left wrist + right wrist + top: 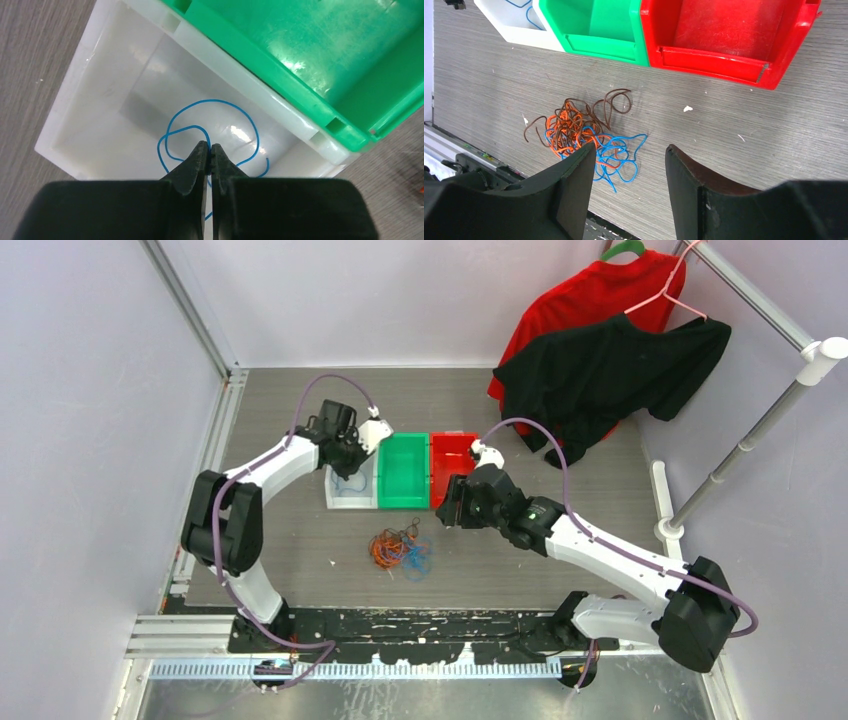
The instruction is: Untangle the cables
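A tangle of the cables (pixel 400 548), orange, blue and dark brown, lies on the grey table in front of the bins; it also shows in the right wrist view (pixel 579 127). My left gripper (pixel 350 452) hangs over the white bin (pixel 335 496), its jaws (pixel 210 146) shut on one blue cable (pixel 215 101) that loops down into the bin (pixel 100 75). My right gripper (pixel 450 508) is open and empty (pixel 630 146), above the table to the right of the tangle and in front of the red bin (pixel 724 30).
A green bin (pixel 403 470) stands between the white bin and the red bin (pixel 452 465). A black shirt (pixel 610 370) and a red shirt (pixel 590 295) hang from a rail (pixel 760 300) at the back right. A metal frame (pixel 400 640) runs along the near edge.
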Controlling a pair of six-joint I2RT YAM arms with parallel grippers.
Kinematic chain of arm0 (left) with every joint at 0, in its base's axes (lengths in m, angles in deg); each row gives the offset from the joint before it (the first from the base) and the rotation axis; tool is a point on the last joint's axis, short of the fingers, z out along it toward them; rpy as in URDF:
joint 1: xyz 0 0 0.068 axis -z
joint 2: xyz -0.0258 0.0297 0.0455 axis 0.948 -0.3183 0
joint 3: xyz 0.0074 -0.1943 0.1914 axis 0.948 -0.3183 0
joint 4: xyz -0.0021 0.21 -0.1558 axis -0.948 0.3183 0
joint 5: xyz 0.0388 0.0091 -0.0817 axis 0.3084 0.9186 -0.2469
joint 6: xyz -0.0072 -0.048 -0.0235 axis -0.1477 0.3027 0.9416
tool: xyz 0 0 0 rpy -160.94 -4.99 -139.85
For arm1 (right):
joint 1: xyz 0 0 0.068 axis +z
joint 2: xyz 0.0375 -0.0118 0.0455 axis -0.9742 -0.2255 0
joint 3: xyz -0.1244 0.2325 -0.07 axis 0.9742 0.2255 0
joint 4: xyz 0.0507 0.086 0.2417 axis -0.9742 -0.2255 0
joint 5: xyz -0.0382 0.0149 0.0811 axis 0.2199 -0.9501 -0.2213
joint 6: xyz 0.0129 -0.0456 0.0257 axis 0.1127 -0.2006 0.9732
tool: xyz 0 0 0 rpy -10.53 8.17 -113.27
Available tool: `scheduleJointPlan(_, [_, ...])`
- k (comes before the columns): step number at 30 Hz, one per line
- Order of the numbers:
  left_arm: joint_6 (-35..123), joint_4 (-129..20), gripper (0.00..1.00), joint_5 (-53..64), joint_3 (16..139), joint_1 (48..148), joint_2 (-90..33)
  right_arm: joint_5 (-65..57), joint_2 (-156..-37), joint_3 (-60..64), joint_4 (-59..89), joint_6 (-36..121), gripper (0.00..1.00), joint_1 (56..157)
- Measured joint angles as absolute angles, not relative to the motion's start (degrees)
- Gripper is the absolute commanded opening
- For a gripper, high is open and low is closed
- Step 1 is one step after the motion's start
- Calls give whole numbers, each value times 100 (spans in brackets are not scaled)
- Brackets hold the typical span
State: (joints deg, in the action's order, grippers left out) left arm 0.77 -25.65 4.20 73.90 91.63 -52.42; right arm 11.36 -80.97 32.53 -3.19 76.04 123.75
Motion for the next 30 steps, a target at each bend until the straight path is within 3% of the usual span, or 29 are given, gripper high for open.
scheduleJointPlan(3, [187, -2560, 28, 341, 7390, 9167, -5253, 1154, -8097, 3253, -330, 7604, 59, 12375])
scheduleJointPlan(12, [185, -2058, 92, 120, 7641, 9167, -5242, 1154, -8097, 3249, -343, 7593, 62, 12373])
scheduleJointPlan(18, [200, -1402, 100, -146, 8221, 9119, -4853, 1134, -8099, 3236, -424, 7529, 65, 12375])
scheduleJointPlan(30, [198, 185, 99, -1029, 8942, 8815, -3609, 625, -8781, 3240, -389, 7254, 63, 13225])
